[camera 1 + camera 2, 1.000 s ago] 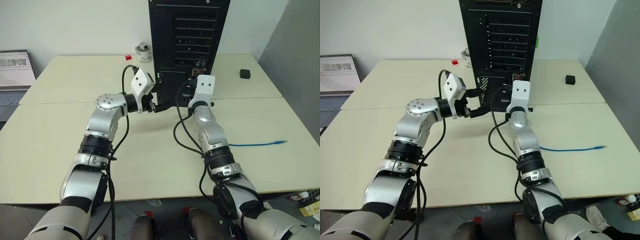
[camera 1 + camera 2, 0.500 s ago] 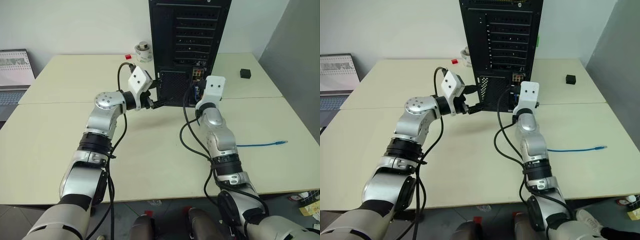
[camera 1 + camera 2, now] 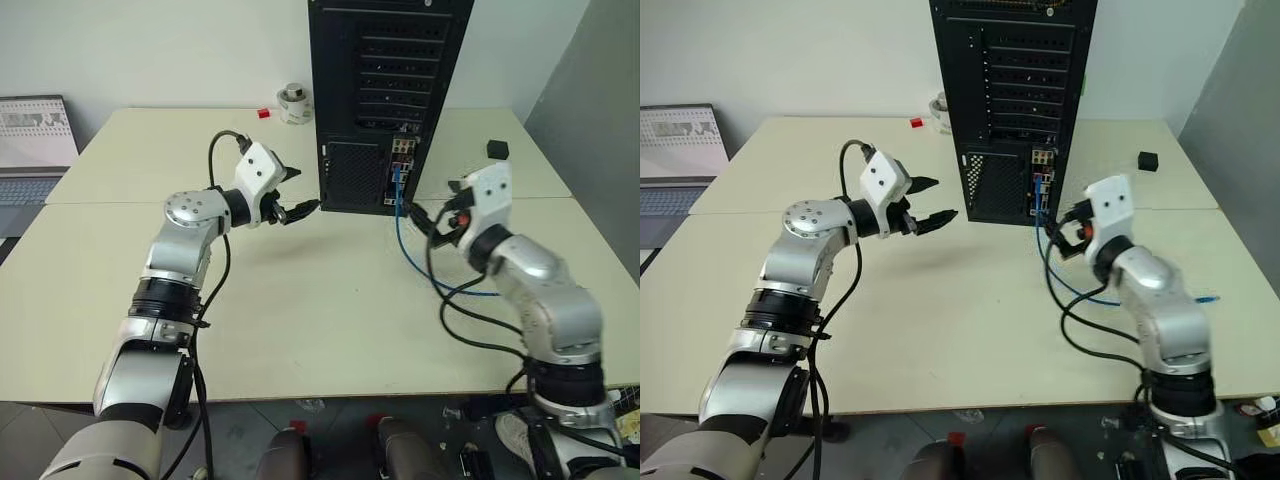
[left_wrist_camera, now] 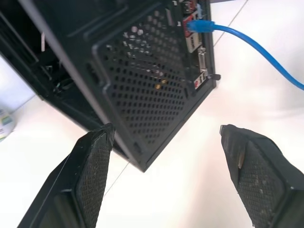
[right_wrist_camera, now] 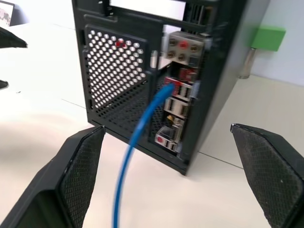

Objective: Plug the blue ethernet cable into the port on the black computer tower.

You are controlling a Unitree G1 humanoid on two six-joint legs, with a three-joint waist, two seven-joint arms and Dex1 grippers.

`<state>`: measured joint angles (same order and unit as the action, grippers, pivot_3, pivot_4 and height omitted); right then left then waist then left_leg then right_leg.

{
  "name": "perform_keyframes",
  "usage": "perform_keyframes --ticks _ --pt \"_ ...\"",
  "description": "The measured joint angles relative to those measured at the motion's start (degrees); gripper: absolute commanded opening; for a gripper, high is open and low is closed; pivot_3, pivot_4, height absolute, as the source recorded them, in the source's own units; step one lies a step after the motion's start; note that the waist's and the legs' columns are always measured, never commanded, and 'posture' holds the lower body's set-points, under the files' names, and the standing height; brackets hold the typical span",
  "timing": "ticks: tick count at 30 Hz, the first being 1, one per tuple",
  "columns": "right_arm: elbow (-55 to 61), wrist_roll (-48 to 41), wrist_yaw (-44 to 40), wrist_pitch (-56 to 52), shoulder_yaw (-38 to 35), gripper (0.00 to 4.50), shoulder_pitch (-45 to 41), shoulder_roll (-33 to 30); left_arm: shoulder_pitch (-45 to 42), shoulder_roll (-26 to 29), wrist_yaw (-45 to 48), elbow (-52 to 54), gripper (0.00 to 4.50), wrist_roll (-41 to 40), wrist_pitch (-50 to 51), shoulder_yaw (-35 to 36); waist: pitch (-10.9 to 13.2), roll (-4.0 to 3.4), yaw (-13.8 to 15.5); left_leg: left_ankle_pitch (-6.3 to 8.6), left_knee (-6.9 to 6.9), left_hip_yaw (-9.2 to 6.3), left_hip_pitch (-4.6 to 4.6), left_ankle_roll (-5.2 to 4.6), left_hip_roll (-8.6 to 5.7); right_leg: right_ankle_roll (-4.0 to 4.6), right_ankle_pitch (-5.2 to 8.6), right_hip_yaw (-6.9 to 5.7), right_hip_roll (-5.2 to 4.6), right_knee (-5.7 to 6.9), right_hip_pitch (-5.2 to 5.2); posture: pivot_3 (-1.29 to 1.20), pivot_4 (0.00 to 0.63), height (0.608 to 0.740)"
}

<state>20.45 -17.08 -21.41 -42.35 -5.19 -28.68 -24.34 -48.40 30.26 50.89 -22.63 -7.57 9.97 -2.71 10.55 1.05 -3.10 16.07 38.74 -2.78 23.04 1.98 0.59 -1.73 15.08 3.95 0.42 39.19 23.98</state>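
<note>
One end of the blue ethernet cable point(image 3: 399, 215) is seated in the port point(image 4: 189, 24) on the connector strip at the back of the black computer tower point(image 3: 385, 95), which stands upright toward the far side of the bench point(image 3: 300, 330). From the port the cable is seen to hang down, loop over the benchtop and trail off to the right, passing behind the right arm. The right hand point(image 3: 432, 217) is held just to the right of the tower's rear, apart from the cable, with its fingers point(image 5: 78, 166) spread wide and nothing between them. The left hand point(image 3: 290, 195) is held just left of the tower's lower corner, its fingers likewise spread and empty. A small black cube point(image 3: 497, 149) and a white roll point(image 3: 294, 102) are set farther back on the bench.
</note>
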Motion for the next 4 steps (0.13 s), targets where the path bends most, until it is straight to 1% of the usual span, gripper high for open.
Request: perform_keyframes --ticks 4 --pt "0.2 -3.0 -5.4 -0.7 -0.4 4.48 -0.4 -4.0 1.6 0.2 0.6 2.5 3.76 -1.1 1.4 0.4 0.0 0.0 0.0 0.0 -0.01 0.01 0.0 0.0 0.02 0.0 0.0 0.01 0.01 -0.02 0.0 0.0 0.15 0.74"
